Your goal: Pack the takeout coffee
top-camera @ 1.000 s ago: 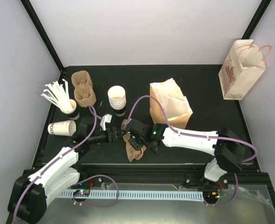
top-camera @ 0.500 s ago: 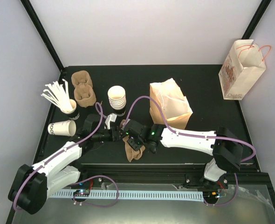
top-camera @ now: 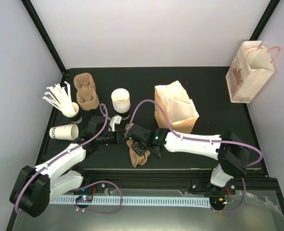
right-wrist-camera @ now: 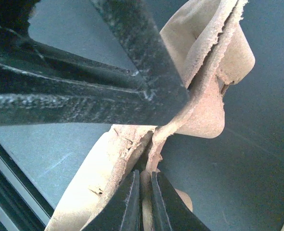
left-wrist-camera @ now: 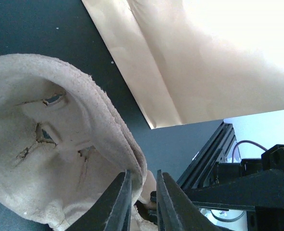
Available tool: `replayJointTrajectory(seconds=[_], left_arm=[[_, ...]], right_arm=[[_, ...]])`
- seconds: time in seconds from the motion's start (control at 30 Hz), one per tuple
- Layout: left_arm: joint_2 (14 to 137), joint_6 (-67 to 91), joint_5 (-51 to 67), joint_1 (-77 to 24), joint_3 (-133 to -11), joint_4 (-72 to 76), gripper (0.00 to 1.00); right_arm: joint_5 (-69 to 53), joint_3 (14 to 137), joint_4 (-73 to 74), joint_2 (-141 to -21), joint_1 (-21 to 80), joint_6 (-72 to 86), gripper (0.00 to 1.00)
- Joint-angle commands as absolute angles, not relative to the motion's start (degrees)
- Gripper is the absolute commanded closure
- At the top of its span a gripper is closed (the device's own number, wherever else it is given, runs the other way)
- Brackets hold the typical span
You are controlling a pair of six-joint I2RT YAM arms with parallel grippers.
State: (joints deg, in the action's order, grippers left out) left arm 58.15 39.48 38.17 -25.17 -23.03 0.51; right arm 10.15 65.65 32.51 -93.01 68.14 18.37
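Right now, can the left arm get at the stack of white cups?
Probably, for reach: the stack of cups stands just beyond the left claw, nothing between them. But that claw is pinching the rim of the pulp carrier, so it would need to let go first.

the right tool [right-wrist-camera: 145, 179] sits at the bottom edge, its two dark fingers pressed nearly together on a thin torn rim of the brown pulp carrier [right-wrist-camera: 207, 108]. a black ribbed bar [right-wrist-camera: 84, 86] crosses the upper left, above the dark bench [right-wrist-camera: 257, 187].
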Motion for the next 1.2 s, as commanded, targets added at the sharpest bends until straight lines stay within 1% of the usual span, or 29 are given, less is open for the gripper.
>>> replayJointTrajectory(seconds=[0.0,0.2,0.4,0.77,1.03,1.07,1.1,1.13,1.17], left_arm=[[57.97,37.56,38.15,-25.49,-24.90,0.15,0.84],[55.11,36.19,37.49,-25.49,-24.05,-3.17,0.91],[52.65,36.24,37.93,-25.48,-23.09,-5.47,0.92],[47.29,35.45,36.16,-25.14,-23.09,-11.70,0.93],[43.44,33.18,32.62,-24.92,-25.13,-20.22,0.93],[42.94,33.26,32.55,-24.96,-24.95,-20.14,0.92],[42.60,33.49,33.07,-24.95,-24.47,-18.81,0.87],[42.47,33.96,33.92,-24.96,-23.92,-16.86,0.79],[42.53,34.72,35.05,-24.96,-23.16,-14.59,0.69]], right_arm=[[13.06,67.90,34.00,-94.86,68.35,20.54,0.89],[13.33,67.06,34.40,-95.98,67.51,23.38,0.90],[11.93,65.86,34.01,-95.55,65.26,24.58,0.90],[13.50,63.48,34.43,-93.50,63.93,25.65,0.90],[13.35,62.94,34.17,-92.55,63.46,25.84,0.89],[12.55,62.82,33.62,-92.26,63.46,25.51,0.89],[11.50,62.37,32.88,-91.80,63.46,25.14,0.89],[10.44,61.98,31.67,-91.15,63.41,24.69,0.89],[9.18,61.67,30.75,-90.57,63.45,24.25,0.89]])
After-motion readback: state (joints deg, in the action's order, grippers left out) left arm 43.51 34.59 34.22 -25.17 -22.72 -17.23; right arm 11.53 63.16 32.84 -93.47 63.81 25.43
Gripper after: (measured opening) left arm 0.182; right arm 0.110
